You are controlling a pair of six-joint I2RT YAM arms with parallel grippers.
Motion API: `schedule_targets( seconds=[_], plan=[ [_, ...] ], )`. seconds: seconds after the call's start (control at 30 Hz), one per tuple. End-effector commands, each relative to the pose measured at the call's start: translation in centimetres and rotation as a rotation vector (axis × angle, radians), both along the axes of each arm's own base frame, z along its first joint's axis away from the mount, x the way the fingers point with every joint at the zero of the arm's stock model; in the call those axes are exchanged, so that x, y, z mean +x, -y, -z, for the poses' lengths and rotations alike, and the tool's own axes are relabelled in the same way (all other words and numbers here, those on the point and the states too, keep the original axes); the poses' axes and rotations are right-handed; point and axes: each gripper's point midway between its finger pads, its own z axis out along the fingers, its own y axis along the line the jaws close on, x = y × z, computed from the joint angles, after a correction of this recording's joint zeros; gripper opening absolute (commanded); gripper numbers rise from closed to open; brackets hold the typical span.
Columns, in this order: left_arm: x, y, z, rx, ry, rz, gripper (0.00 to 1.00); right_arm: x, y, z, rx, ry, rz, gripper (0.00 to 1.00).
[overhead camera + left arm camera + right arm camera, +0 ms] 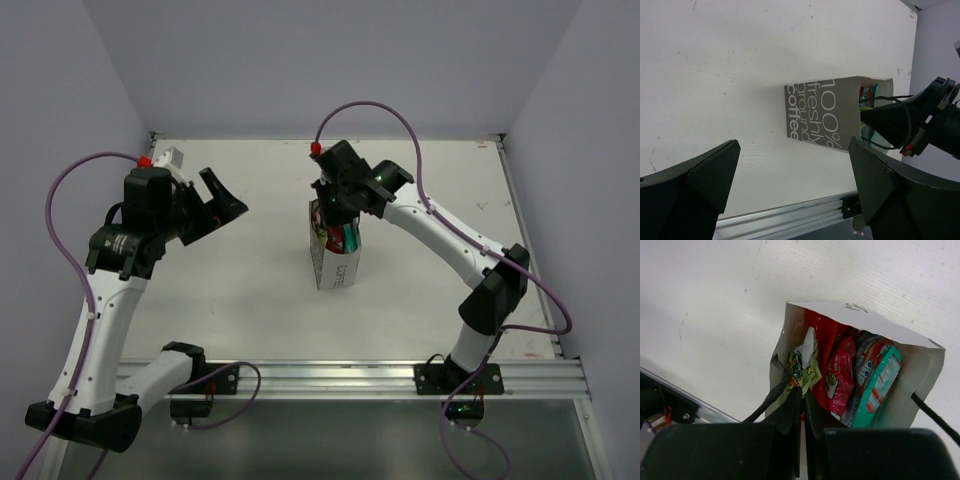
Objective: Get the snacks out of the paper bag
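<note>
Paper bag (335,262): upright, centre of tabletop (250,290), snacks (840,372) standing inside.
Right hand (801,392): directly above the mouth, nearly closed, apparently pinching the green-yellow packet (804,362).
Left hand (218,203): wide open, empty, far left of frame.

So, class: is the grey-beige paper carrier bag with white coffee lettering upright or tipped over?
Upright. The grey-beige paper bag stands on its base, mouth facing up, with crinkly foil snack packets showing inside.
</note>
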Motion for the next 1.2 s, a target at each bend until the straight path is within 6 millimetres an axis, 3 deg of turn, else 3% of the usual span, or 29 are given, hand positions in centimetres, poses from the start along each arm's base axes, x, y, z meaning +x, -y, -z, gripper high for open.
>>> schedule_targets(
  seconds=[0.0, 0.17, 0.4, 0.6, 0.7, 0.83, 0.93, 0.97, 1.1, 1.13, 1.17],
  plan=[
    [-0.3, 0.0, -0.7, -0.012, 0.017, -0.013, 0.99, 0.5, -0.3, -1.5, 0.042, 0.048, -0.011, 0.00],
    [-0.4, 0.1, -0.2, -0.016, 0.013, -0.009, 0.99, 0.5, 0.6, -3.2, 0.045, 0.084, 0.021, 0.00],
    [-0.4, 0.0, 0.6, -0.013, -0.003, -0.019, 0.99, 1.2, 2.0, -8.1, 0.063, 0.175, 0.069, 0.00],
    [-0.4, -0.5, 1.1, 0.011, -0.014, -0.036, 0.96, 1.5, 3.9, -10.8, 0.060, 0.229, 0.124, 0.00],
    [-0.2, -0.9, 1.0, 0.027, 0.001, -0.056, 0.96, 2.8, 6.3, -12.4, 0.046, 0.287, 0.209, 0.00],
    [0.0, -0.9, 0.8, 0.031, 0.010, -0.046, 0.97, 4.8, 9.6, -16.0, 0.103, 0.403, 0.325, 0.00],
    [0.1, -0.5, 1.1, 0.027, -0.002, -0.033, 0.97, 6.6, 12.6, -17.8, 0.151, 0.450, 0.439, 0.00],
    [0.1, -0.4, 1.2, 0.025, -0.004, -0.027, 0.97, 7.3, 14.7, -18.4, 0.154, 0.470, 0.508, 0.00],
    [0.2, -0.5, 1.2, 0.024, 0.002, -0.030, 0.97, 9.7, 18.6, -18.5, 0.173, 0.480, 0.661, 0.00],
    [0.3, -0.4, 1.2, 0.024, 0.001, -0.029, 0.97, 10.2, 19.1, -18.1, 0.167, 0.467, 0.684, 0.00],
    [0.3, -0.4, 1.2, 0.024, 0.002, -0.027, 0.97, 11.4, 21.0, -16.8, 0.136, 0.447, 0.744, 0.00]
  ],
)
